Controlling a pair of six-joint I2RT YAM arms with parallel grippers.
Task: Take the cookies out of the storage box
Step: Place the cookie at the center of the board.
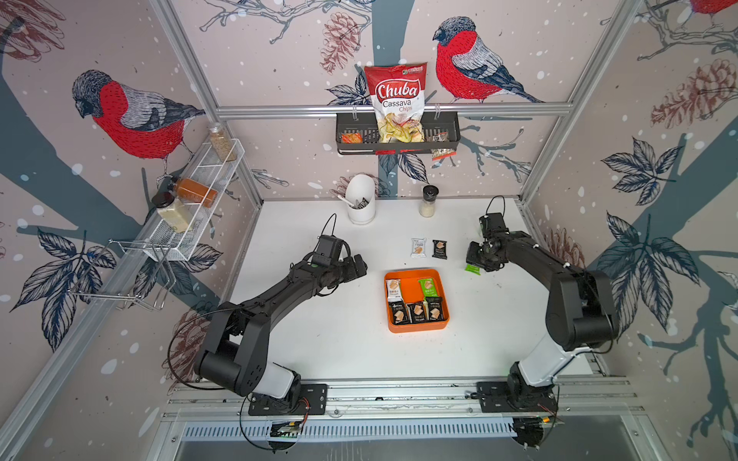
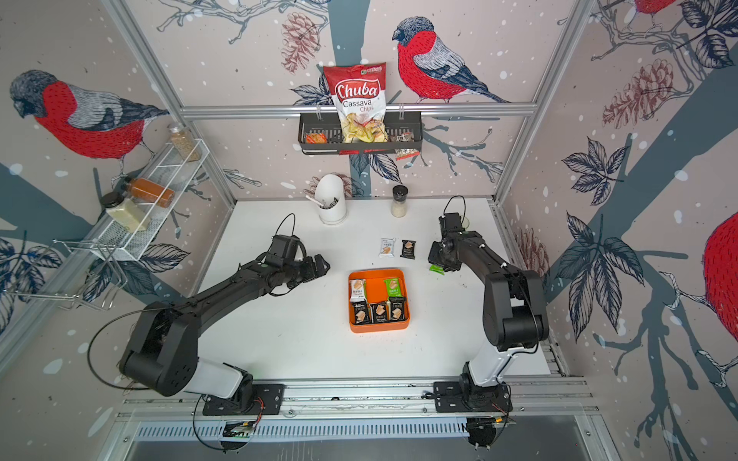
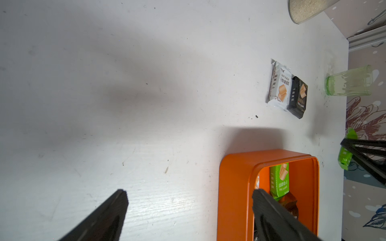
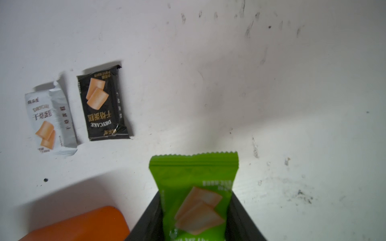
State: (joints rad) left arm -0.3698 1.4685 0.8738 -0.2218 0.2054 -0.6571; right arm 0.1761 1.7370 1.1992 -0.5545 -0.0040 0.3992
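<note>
Green cookie packet (image 4: 194,173) is hanging clamped in my right pincer (image 4: 196,194) over the desk (image 4: 271,83) near the orange storage box (image 4: 83,225), while my left pincer (image 3: 189,192) is hovering spread apart.

storage box (image 1: 417,328): desk (image 1: 319,339) centre | in box: five cookies (image 1: 417,311) | behind box, on desk: cookie pair (image 1: 418,247), side by side | desk rear: shaker (image 1: 428,201) right of cup (image 1: 360,199)

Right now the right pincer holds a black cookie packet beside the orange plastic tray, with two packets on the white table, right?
No. The right wrist view shows the right pincer holding a bright green cookie packet, not black. The rest stands: it is beside the shallow orange plastic tray, and a white packet and a black packet lie on the white table.
</note>
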